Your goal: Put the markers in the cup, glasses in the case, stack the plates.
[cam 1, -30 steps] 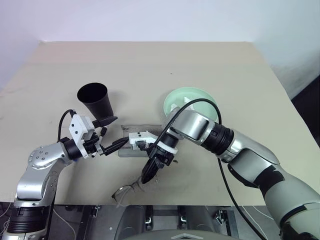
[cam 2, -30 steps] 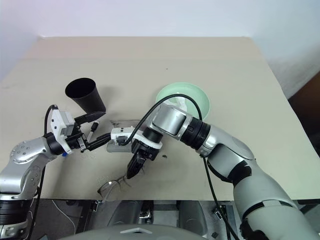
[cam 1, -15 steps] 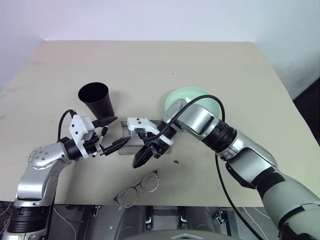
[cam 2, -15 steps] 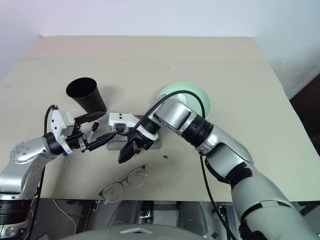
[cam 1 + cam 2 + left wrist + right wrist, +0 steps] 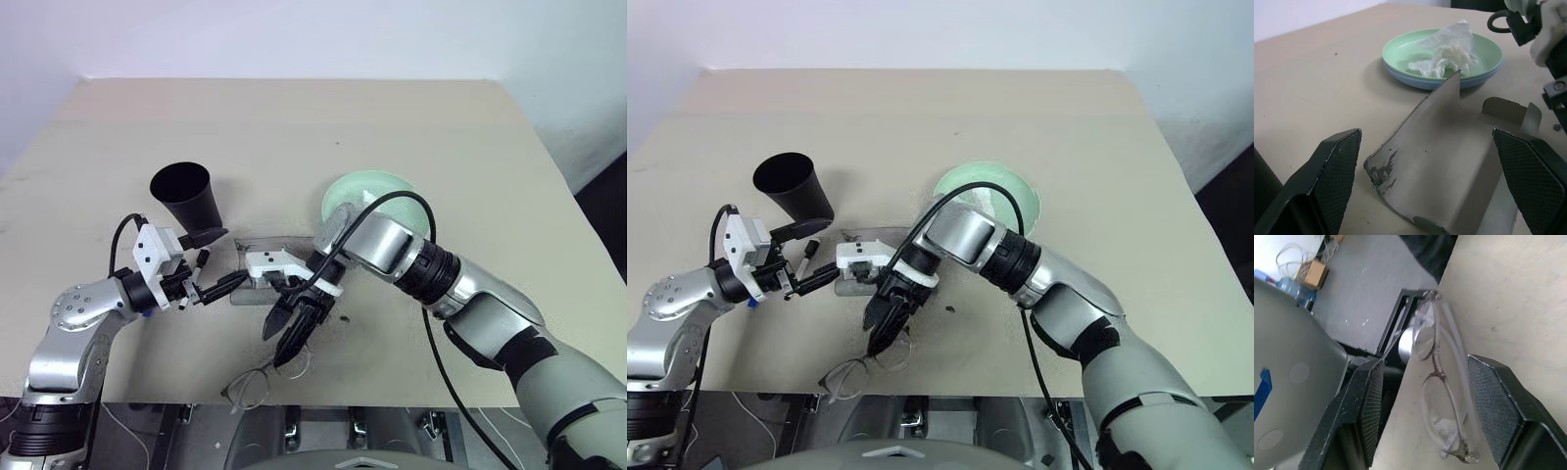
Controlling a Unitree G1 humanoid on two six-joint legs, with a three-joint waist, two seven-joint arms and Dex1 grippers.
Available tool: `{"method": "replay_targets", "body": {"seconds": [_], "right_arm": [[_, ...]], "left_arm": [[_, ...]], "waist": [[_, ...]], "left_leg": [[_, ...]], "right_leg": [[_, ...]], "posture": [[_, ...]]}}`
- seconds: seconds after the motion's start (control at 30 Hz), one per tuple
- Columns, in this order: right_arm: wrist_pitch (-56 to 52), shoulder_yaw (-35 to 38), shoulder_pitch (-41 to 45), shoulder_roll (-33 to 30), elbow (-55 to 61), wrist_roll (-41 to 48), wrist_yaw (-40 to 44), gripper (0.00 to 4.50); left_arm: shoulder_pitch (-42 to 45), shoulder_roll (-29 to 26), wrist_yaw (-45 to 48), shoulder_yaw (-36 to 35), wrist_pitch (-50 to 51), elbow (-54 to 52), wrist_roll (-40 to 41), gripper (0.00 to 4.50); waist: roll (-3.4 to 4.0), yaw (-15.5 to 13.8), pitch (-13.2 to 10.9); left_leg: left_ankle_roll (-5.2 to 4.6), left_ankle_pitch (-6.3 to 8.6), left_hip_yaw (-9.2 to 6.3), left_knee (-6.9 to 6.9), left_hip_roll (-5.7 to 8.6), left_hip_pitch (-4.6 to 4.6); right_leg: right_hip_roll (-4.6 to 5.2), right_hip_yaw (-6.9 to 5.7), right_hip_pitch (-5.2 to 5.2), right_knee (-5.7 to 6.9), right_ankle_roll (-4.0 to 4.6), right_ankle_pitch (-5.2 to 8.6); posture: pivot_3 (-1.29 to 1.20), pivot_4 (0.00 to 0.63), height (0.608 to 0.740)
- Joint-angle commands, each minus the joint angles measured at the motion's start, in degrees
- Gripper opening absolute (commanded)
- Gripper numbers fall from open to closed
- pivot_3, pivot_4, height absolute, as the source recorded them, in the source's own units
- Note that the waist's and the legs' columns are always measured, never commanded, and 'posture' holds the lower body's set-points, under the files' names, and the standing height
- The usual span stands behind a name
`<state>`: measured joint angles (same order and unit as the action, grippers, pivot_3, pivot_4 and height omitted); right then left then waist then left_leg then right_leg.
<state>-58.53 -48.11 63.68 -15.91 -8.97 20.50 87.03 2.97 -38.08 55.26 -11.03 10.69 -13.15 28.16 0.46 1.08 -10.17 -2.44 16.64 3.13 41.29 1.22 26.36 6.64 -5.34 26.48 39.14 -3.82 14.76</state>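
Observation:
The glasses lie at the table's front edge, also seen as a thin frame. My right gripper points down over them, open, its fingers on either side without closing on them. The grey case lies open with its flap raised, straight ahead of my open left gripper. The black cup stands upright behind that gripper. A marker lies under the left fingers, mostly hidden. The mint plate sits on the blue plate.
A crumpled white tissue lies in the mint plate. The front table edge runs just below the glasses, with floor and metal framing beyond it. My right forearm crosses in front of the plates.
My right gripper rose shut toward the case, then came back down over the glasses and opened its fingers. The left arm stayed where it was.

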Motion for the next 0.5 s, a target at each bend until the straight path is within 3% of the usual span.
{"method": "replay_targets", "body": {"seconds": [0.03,0.5], "right_arm": [[0.7,-1.9,2.1,0.8,1.5,-0.9,1.1,2.87],[4.9,-7.2,3.0,4.0,-0.8,-6.1,1.6,2.87]], "left_arm": [[0.3,-0.8,0.4,-1.4,-0.5,-0.9,0.7,4.50],[-1.1,-1.1,0.5,-1.9,-0.1,-1.8,0.8,4.50]], "waist": [[0.00,0.0,0.0],[-0.01,-0.1,0.0]], "left_leg": [[0.00,0.00,0.00,0.00,0.01,0.00],[0.21,-0.23,-0.01,0.01,0.01,-0.01]], "right_leg": [[0.08,-0.13,0.00,0.00,0.00,0.00],[0.12,-0.35,-0.03,0.00,-0.04,-0.02]], "posture": [[0.00,0.150,0.681],[0.00,0.150,0.681]]}}
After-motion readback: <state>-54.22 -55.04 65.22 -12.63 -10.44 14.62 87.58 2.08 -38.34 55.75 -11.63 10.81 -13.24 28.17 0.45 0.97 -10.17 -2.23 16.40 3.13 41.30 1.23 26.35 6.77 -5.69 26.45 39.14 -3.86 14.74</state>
